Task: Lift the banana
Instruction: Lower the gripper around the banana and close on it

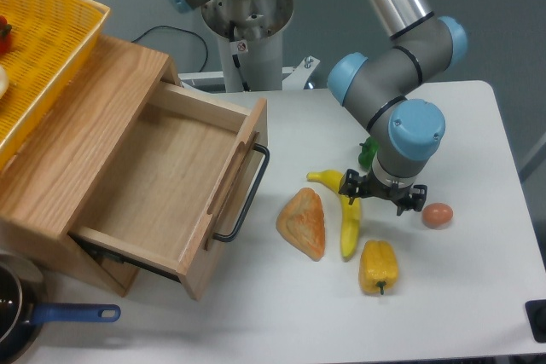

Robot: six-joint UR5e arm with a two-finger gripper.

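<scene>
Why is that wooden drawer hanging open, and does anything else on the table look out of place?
The wooden drawer stands pulled out and empty, angled across the table. The banana, pastry, yellow pepper and egg lie loose but unharmed. The gripper is only partly above the banana. Nothing looks spilled or broken.

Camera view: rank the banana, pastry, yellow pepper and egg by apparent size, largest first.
1. Banana, longest, though the gripper hides part of it.
2. Pastry, shorter but broader; by area it may match the banana.
3. Yellow pepper.
4. Egg, clearly smallest.
</scene>
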